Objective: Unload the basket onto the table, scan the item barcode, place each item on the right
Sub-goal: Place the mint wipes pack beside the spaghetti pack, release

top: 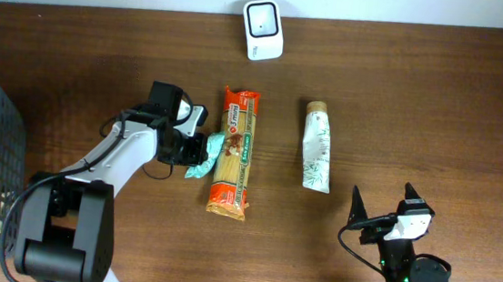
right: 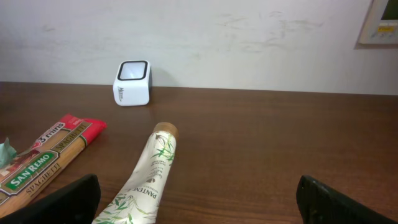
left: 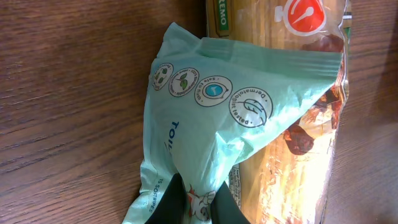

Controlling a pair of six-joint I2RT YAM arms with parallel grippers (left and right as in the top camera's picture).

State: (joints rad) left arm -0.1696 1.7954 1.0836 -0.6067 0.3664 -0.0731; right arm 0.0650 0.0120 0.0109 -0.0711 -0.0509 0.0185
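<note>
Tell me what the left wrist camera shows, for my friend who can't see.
The left gripper pinches the near end of a mint-green wipes packet, jaws shut on it. The packet partly hides a spaghetti packet lying on the brown wooden table.

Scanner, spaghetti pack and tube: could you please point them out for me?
scanner [top: 261, 19], overhead view, its top window
spaghetti pack [top: 234, 158], overhead view, middle of pack
tube [top: 317, 147], overhead view, mid body

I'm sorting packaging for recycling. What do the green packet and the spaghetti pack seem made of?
The green packet looks like thin matte plastic film: it creases and bunches. The spaghetti pack seems glossy clear plastic film: glare shows and pasta is visible through it.
</note>
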